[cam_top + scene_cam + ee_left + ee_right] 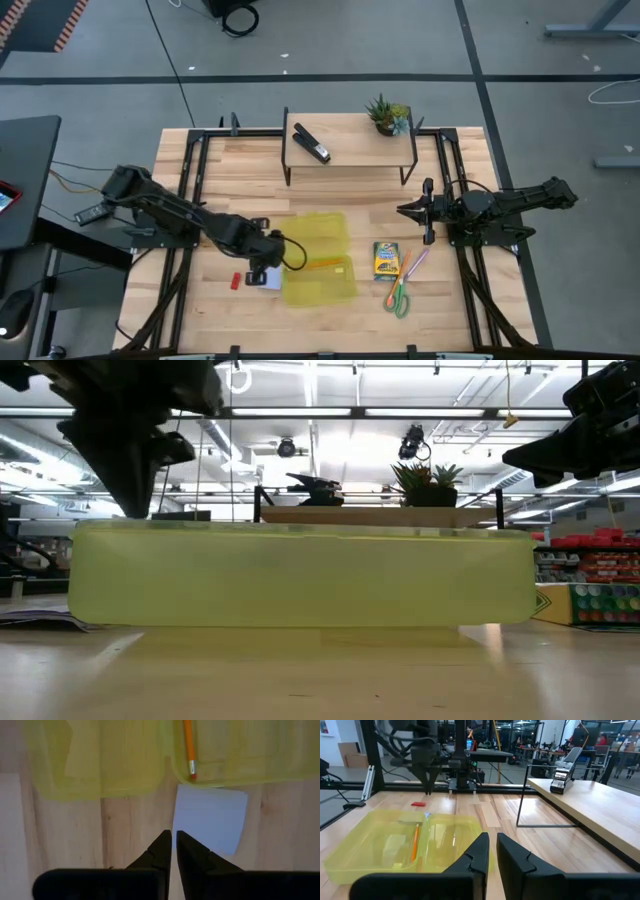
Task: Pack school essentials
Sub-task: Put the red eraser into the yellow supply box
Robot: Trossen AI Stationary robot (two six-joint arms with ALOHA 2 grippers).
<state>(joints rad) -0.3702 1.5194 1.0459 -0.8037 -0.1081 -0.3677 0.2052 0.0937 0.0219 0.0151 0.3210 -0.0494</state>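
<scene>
From overhead, the left gripper (287, 252) hangs at the left edge of the open yellow case (318, 257), just above the pale blue notepad (266, 279), with the red eraser (236, 281) lying a little further left on the wood. The left wrist view adds what the overhead cannot: the fingers are pressed nearly together with nothing between them, the notepad (210, 819) lies bare on the table just beyond the tips, and the orange pencil (188, 746) rests inside the case (115, 760) with its eraser end near the rim. The right gripper (412, 211) waits over the right side of the table, its fingers drawn narrow and empty; its wrist view shows the pencil (414, 841) lying in the case (380, 845) and the eraser (418, 804) beyond. Right of the case lie the crayon box (386, 260), the purple pen (415, 262) and the green-handled scissors (398, 295). The low view is mostly filled by the case wall (300, 575). The table (240, 170) is pale wood planking; a raised shelf (350, 145) at its back carries a black stapler (311, 144) and a small potted plant (387, 116). Behind is a workshop with ceiling lights.
</scene>
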